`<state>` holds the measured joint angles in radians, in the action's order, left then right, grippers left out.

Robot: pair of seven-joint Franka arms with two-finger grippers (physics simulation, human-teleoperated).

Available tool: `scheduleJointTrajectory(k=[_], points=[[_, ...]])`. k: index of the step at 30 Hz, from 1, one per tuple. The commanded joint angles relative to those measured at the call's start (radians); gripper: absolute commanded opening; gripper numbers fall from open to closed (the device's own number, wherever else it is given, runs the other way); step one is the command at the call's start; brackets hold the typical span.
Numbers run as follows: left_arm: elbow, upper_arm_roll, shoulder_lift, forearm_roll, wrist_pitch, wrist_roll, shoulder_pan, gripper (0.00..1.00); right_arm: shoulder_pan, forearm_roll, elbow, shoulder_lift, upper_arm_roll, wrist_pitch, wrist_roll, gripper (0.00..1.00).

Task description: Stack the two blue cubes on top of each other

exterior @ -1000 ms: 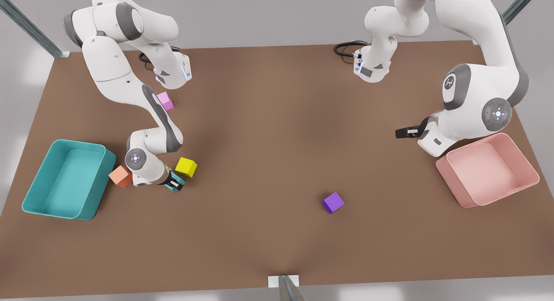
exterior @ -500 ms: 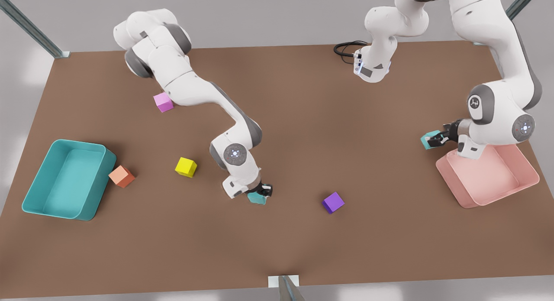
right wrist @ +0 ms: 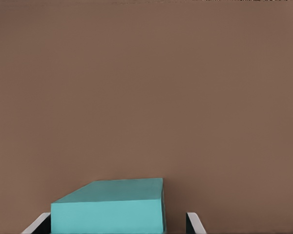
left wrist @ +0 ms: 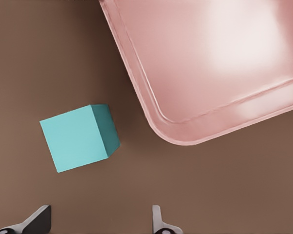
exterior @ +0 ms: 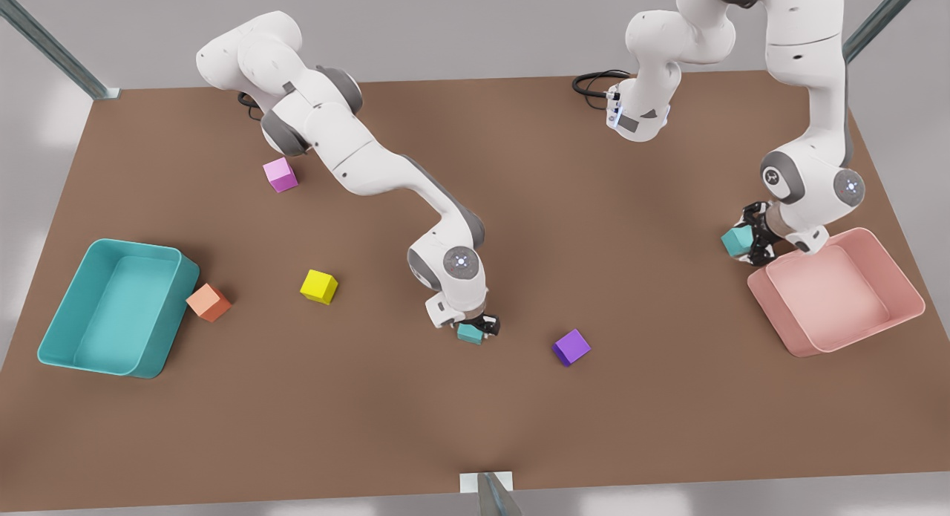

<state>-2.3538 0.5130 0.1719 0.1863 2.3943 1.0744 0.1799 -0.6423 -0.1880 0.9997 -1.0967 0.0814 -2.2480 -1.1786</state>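
Observation:
One blue cube (exterior: pixel 470 332) sits between the fingers of my right gripper (exterior: pixel 479 327), on the table near the front middle. In the right wrist view this cube (right wrist: pixel 107 212) stands between the two open fingertips (right wrist: pixel 39 224). The other blue cube (exterior: pixel 737 240) lies on the table by the pink bin's corner at the front view's right. My left gripper (exterior: pixel 753 237) hovers right beside it, open. In the left wrist view that cube (left wrist: pixel 78 137) lies free, ahead of the spread fingertips (left wrist: pixel 36 219).
A pink bin (exterior: pixel 883 330) stands at the front view's right, and its rim (left wrist: pixel 156 122) is close to the free cube. A purple cube (exterior: pixel 571 347) lies near my right gripper. Yellow (exterior: pixel 319 286), orange (exterior: pixel 208 302) and pink (exterior: pixel 280 174) cubes and a teal bin (exterior: pixel 74 353) are at the left.
My right gripper has carried its blue cube from beside the yellow cube rightward toward the front middle. The left arm has swung round and brought its gripper over the cube by the pink bin.

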Motion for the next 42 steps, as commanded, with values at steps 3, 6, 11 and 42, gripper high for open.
scheduleJointTrajectory(k=[3, 6, 11, 42], points=[[-0.027, 0.041, 0.001, 0.005, 0.118, 0.381, -0.01, 1.0, 0.003, 0.001, 0.005, 0.026, 0.001, 0.007, -0.223, 1.0], [-0.028, 0.042, 0.0, -0.002, 0.043, 0.358, -0.01, 1.0, 0.012, 0.005, 0.019, 0.054, 0.003, 0.031, -0.216, 1.0], [-0.064, 0.075, -0.002, -0.021, 0.029, 0.282, -0.01, 1.0, 0.081, 0.087, 0.097, 0.238, 0.012, 0.254, -0.047, 1.0], [-0.062, 0.041, 0.202, 0.143, 0.183, 0.101, 0.003, 0.56, 0.648, 0.16, 0.186, 0.748, 0.005, 0.887, 1.317, 1.0]])
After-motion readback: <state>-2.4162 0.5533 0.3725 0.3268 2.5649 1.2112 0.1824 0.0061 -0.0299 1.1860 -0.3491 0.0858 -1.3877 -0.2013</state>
